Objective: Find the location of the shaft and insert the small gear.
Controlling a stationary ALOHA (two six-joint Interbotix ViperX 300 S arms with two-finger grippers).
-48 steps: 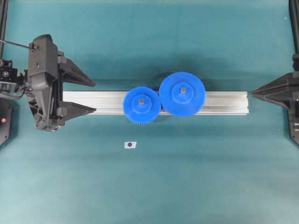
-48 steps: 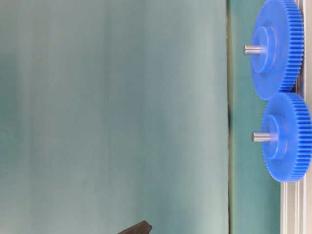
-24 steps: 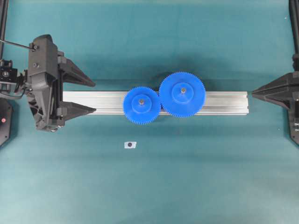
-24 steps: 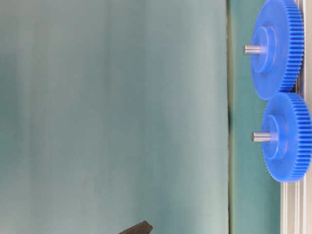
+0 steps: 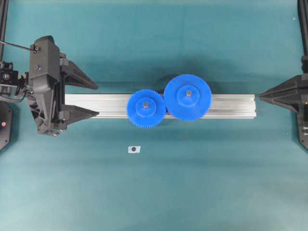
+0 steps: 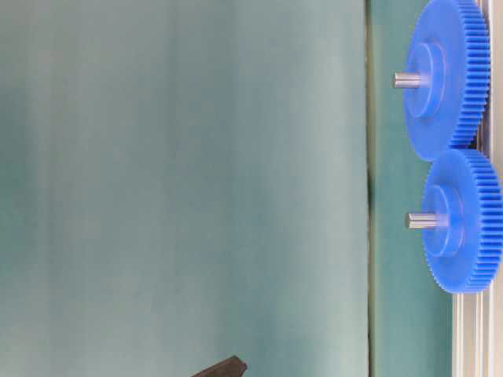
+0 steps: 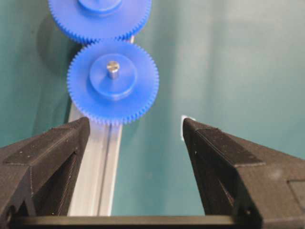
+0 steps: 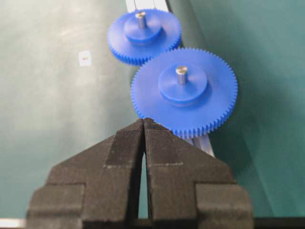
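Observation:
The small gear point(image 5: 137, 113) sits on the aluminium rail point(image 5: 231, 106), with the shaft point(image 5: 145, 104) standing up through its hub; the shaft's base is hidden. Its teeth meet the larger blue gear point(image 5: 187, 86) to its right. The left wrist view shows the small gear point(image 7: 86, 90) and the shaft point(image 7: 112, 68) ahead of the jaws. My left gripper point(image 5: 98, 100) is open and empty, straddling the rail's left end, clear of the small gear. My right gripper point(image 5: 261, 96) is shut and empty, just off the rail's right end.
A small white tag point(image 5: 134, 149) with a dark dot lies on the teal mat in front of the rail. The larger gear point(image 8: 205, 102) has its own grey pin point(image 8: 181, 74). Dark frame posts stand at the far corners.

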